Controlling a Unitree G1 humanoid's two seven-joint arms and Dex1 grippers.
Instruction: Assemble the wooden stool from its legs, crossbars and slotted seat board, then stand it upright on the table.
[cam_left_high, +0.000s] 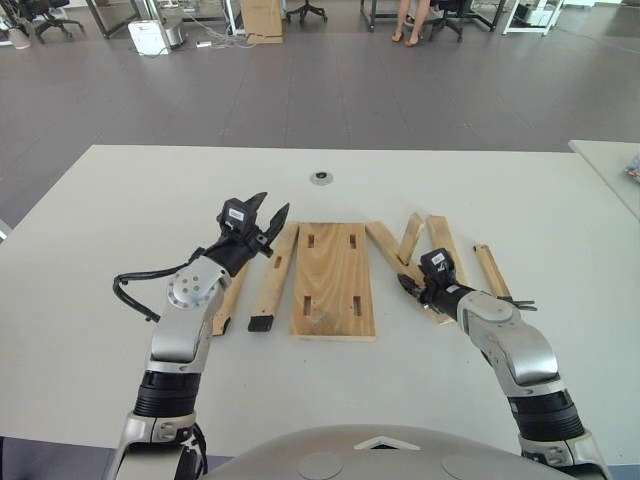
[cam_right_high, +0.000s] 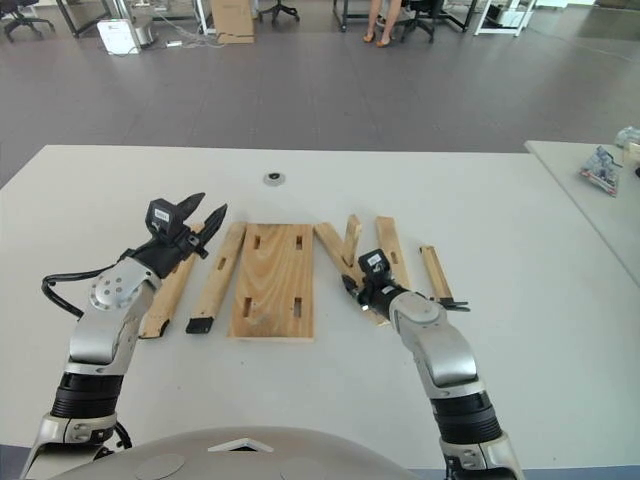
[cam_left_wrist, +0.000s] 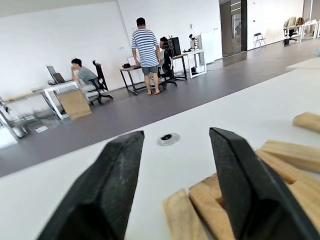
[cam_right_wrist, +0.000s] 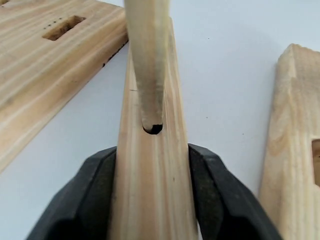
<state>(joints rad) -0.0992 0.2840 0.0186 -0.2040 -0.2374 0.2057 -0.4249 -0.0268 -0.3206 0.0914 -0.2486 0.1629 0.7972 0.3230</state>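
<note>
The slotted seat board (cam_left_high: 333, 275) lies flat in the middle of the table. Two legs lie to its left: one (cam_left_high: 275, 268) has a black foot at its near end, and the other (cam_left_high: 231, 296) is partly under my left arm. My left gripper (cam_left_high: 266, 214) hovers open above their far ends (cam_left_wrist: 210, 200), holding nothing. To the right of the board, my right gripper (cam_left_high: 412, 288) is shut on a slanted leg (cam_right_wrist: 150, 165). A thin crossbar (cam_right_wrist: 145, 50) stands up from that leg, its end in the slot. Another leg (cam_left_high: 444, 246) and a short piece (cam_left_high: 490, 268) lie further right.
A small round disc (cam_left_high: 321, 178) sits on the table beyond the board. The white table (cam_left_high: 150, 190) has wide bare areas at the far side and at both ends. A second table (cam_left_high: 615, 165) stands off to the right.
</note>
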